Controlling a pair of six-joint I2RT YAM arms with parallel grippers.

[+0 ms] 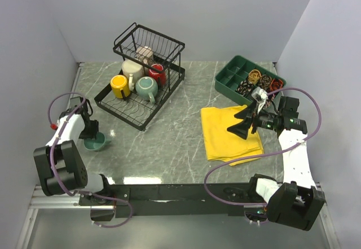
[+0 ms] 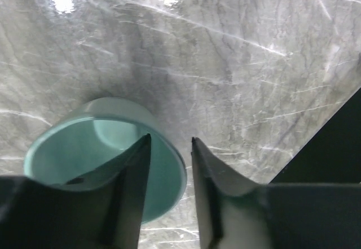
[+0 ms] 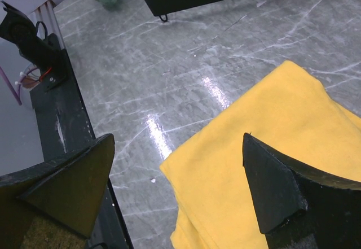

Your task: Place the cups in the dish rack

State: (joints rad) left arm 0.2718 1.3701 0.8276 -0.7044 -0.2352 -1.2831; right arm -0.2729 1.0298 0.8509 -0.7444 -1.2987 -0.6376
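Cups (image 1: 146, 89): five in dish rack (image 1: 115, 109), far centre. Teal cup (image 1: 95, 142) sits on desk (image 1: 180, 147), near left. Left tool (image 2: 170, 140) straddles its rim, one finger inside; cannot tell if clamped. Right tool (image 1: 237, 122) gapes wide above yellow cloth (image 1: 225, 142), right.

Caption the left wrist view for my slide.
Left gripper straddling the wall of the teal cup on the grey marble table, one finger inside.
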